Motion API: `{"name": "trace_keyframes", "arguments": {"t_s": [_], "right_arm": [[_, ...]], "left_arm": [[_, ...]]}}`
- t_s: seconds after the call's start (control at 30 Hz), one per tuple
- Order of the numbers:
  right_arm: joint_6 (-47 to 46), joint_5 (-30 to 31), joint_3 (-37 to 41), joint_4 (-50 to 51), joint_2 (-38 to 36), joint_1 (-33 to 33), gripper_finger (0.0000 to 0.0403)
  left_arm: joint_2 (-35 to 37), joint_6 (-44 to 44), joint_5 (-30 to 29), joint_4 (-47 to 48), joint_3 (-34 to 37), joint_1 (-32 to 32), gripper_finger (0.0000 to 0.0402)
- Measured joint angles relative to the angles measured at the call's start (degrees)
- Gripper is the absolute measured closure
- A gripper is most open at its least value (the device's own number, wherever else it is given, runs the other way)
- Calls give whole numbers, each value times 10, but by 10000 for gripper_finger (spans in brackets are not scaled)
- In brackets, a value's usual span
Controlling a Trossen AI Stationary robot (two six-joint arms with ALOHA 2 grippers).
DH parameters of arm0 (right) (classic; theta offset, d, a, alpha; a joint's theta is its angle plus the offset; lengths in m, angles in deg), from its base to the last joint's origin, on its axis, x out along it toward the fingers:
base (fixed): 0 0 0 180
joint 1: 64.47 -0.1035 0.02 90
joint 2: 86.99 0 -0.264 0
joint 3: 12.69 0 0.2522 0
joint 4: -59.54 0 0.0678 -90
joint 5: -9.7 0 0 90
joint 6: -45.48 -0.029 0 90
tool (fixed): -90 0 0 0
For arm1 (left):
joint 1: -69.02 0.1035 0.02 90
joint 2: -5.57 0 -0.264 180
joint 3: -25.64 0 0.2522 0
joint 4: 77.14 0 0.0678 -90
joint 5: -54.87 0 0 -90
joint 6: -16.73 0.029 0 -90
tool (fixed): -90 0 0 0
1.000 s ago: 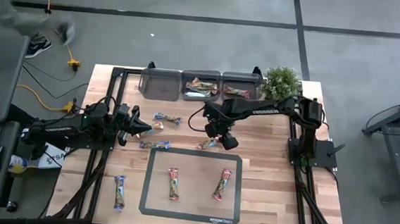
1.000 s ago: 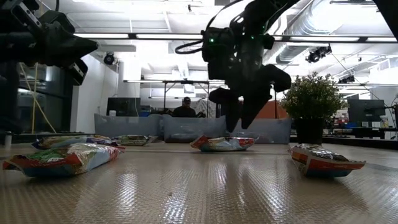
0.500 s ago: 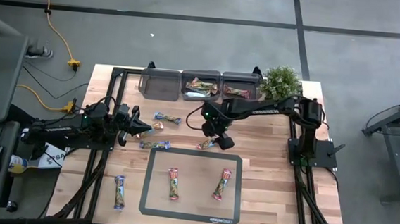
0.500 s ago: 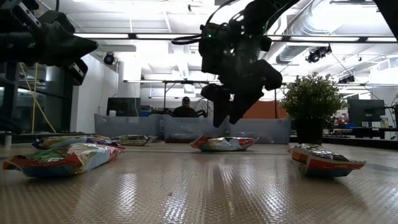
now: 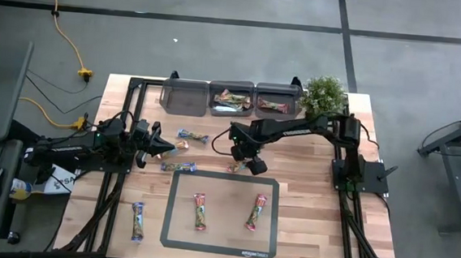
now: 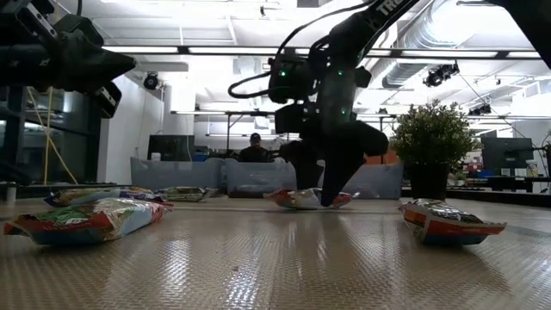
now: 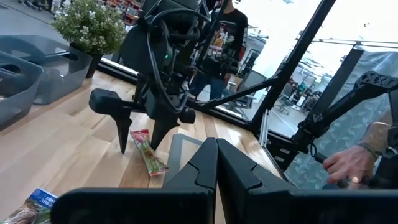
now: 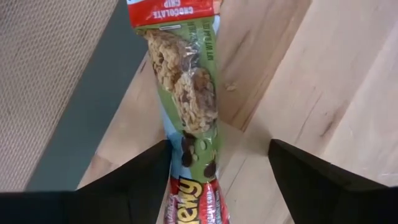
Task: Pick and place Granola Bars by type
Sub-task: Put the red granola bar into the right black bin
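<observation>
Two right fingers point(image 8: 143, 183) stand wide apart, empty, straddling the green-and-red foil-wrapped granola bar point(image 8: 186, 93); its long axis runs between them.

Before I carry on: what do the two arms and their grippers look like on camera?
Both arms are dark, jointed and slim. The right gripper has two long, tapering black fingers, loose black cables looping around its wrist, and small green lights on the housing. The left gripper is black too, with flat, pointed fingers.

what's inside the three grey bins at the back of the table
Left bin looks empty; middle bin and right bin hold granola bars. The exact count isn't readable.
</observation>
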Motion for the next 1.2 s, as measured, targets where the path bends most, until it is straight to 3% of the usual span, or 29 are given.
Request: {"name": "trace_keyframes", "arguments": {"t_s": [0.53,1.2], "right_arm": [[-57,41,-3,-3,33,-50,148],[-105,41,-1,-4,33,-56,281]], "left_arm": [[0,0,0,0,0,0,401],[0,0,1,0,0,0,401]]}}
